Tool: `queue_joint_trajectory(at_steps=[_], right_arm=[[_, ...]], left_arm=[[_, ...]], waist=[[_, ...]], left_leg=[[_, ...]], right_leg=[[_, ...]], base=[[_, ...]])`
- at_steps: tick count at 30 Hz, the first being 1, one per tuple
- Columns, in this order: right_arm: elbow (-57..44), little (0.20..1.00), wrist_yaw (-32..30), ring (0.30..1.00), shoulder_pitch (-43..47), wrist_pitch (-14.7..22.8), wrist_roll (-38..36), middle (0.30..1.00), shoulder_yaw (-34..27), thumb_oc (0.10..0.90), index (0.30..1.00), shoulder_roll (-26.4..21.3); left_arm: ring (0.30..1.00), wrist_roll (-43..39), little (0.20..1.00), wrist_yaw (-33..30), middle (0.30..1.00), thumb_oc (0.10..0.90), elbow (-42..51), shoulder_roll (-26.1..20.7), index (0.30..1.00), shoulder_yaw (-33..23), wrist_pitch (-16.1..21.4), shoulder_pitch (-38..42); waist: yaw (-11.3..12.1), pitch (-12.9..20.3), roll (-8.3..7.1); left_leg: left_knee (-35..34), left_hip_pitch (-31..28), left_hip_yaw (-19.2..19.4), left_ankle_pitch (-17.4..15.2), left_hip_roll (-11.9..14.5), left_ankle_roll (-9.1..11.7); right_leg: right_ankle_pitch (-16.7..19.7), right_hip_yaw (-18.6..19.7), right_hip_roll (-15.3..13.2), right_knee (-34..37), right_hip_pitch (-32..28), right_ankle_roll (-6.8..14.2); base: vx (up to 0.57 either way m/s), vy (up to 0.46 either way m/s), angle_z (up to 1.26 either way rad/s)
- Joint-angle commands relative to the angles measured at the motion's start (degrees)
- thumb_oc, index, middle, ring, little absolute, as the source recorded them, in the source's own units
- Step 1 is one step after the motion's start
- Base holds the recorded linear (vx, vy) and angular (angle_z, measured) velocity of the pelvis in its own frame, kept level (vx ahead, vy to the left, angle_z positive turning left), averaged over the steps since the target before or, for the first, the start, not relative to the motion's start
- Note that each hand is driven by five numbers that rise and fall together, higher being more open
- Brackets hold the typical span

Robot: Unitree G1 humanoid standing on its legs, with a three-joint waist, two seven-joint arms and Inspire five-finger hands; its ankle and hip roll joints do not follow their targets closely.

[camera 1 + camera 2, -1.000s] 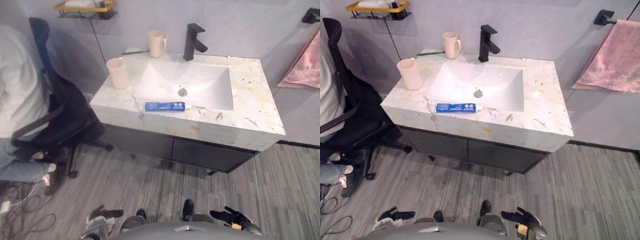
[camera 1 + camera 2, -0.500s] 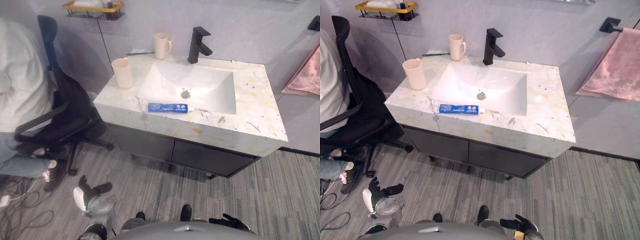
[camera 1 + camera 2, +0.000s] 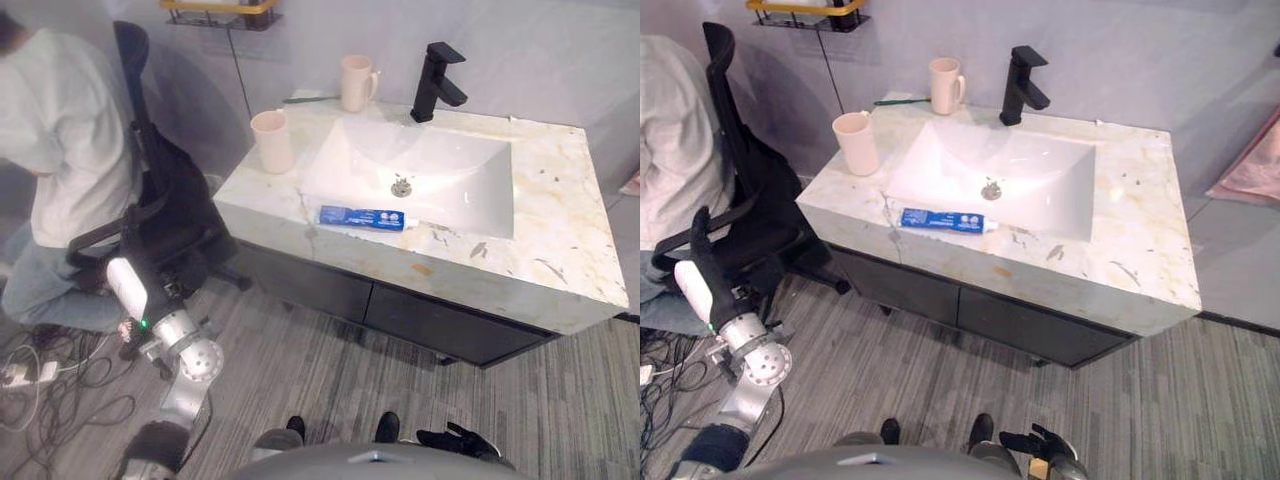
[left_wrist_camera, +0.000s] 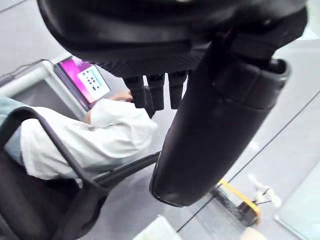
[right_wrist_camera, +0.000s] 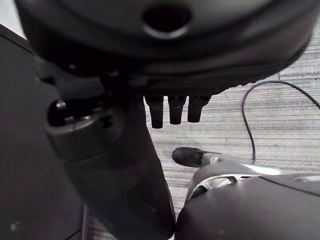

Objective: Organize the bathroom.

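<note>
The left wrist view shows a person in white seated in a black chair. In the eye views the left hand is raised at 9 o'clock, fingers straight, holding nothing; the right hand hangs low at 5 o'clock, fingers relaxed and empty. A blue toothpaste tube lies flat on the marble counter, on the front rim of the white basin. Two pink cups stand at 11 o'clock, a black tap at 12; grey plank floor below
</note>
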State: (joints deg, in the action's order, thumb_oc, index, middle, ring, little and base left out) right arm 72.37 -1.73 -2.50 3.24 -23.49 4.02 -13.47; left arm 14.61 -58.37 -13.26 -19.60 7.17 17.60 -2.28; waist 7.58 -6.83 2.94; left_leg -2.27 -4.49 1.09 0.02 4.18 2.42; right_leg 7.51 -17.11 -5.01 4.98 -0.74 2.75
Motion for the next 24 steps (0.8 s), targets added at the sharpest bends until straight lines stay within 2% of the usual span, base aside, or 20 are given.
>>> queue_joint_trajectory(at_steps=[1,4,7,9,10,15,19,24], right_arm=[[1.60,0.900,-1.15,0.900,2.90,1.29,-2.49,0.900,1.27,0.800,0.900,-0.15],[1.35,0.900,-1.47,0.900,2.98,1.21,-1.90,0.900,1.16,0.800,0.900,-0.24],[0.99,0.900,-1.71,0.900,3.18,0.95,-1.37,0.900,1.05,0.800,0.900,-0.79],[1.19,0.900,-1.77,0.900,3.41,0.91,-1.02,0.900,0.88,0.800,0.900,-1.08],[1.37,0.900,-1.92,0.900,3.54,0.72,-0.46,0.900,0.53,0.800,0.900,-1.47],[1.52,0.900,-2.21,0.900,3.65,0.56,-0.39,0.900,-0.14,0.800,0.900,-1.76],[2.13,0.900,-2.33,0.900,3.68,0.25,0.32,0.900,-0.46,0.800,0.900,-1.83],[2.59,0.900,-2.23,0.900,3.41,-0.34,1.62,0.900,-0.55,0.800,0.900,-1.75]], left_arm=[[0.900,6.06,0.900,8.09,0.900,0.800,11.53,-6.57,0.900,-0.56,5.15,5.19],[0.900,3.09,0.900,15.74,0.900,0.800,16.09,-8.08,0.900,0.19,5.06,5.56],[0.900,-3.12,0.900,26.71,0.900,0.800,21.68,-9.94,0.900,1.26,3.32,6.23],[0.900,-4.78,0.900,29.09,0.900,0.800,23.79,-10.82,0.900,1.64,2.72,6.91],[0.900,-4.97,0.900,32.71,0.900,0.800,26.39,-12.18,0.900,1.25,1.47,7.62],[0.900,-3.34,0.900,36.72,0.900,0.800,30.63,-16.97,0.900,-0.08,-1.86,9.99],[0.900,-2.90,0.900,38.04,0.900,0.800,32.07,-20.02,0.900,-0.83,-2.67,11.39],[0.900,-6.95,0.900,46.23,0.900,0.800,35.28,-22.04,0.900,-1.35,-5.23,13.60]], waist=[[0.29,-0.37,-3.13],[0.24,-0.44,-2.69],[0.02,-0.65,-1.95],[-0.12,-0.62,-1.53],[-0.24,-0.54,-1.13],[-0.69,0.14,-0.64],[-1.03,0.58,-0.42],[-1.58,1.15,0.01]], left_leg=[[1.63,2.50,-0.45,0.31,-3.98,0.34],[1.33,2.53,-0.47,0.54,-3.89,0.40],[1.05,2.45,-0.30,0.75,-3.75,0.49],[0.72,2.27,-0.17,0.92,-3.73,0.48],[0.53,2.08,0.00,0.96,-3.67,0.52],[-0.30,1.70,0.66,1.32,-3.41,0.66],[-0.70,1.33,0.96,1.31,-3.40,0.64],[-1.47,0.70,1.36,1.41,-3.36,0.56]], right_leg=[[-5.53,-1.22,0.02,0.02,-5.18,0.27],[-5.42,-1.17,-0.02,0.02,-5.03,0.44],[-5.33,-1.10,-0.07,0.02,-4.92,0.71],[-5.31,-1.07,-0.08,0.02,-4.89,0.94],[-5.33,-1.00,-0.19,0.02,-4.91,1.14],[-5.19,-1.01,-0.32,0.02,-4.77,1.77],[-5.15,-0.65,-0.39,0.02,-4.64,2.06],[-5.14,-0.11,-0.35,0.02,-4.60,2.46]], base=[[-0.03,0.002,0.05],[-0.03,0.009,0.03],[-0.04,0.015,0.00],[-0.03,0.029,0.00],[0.00,0.000,0.00],[0.00,0.000,0.00],[0.00,0.000,0.00],[0.00,0.000,0.00]])
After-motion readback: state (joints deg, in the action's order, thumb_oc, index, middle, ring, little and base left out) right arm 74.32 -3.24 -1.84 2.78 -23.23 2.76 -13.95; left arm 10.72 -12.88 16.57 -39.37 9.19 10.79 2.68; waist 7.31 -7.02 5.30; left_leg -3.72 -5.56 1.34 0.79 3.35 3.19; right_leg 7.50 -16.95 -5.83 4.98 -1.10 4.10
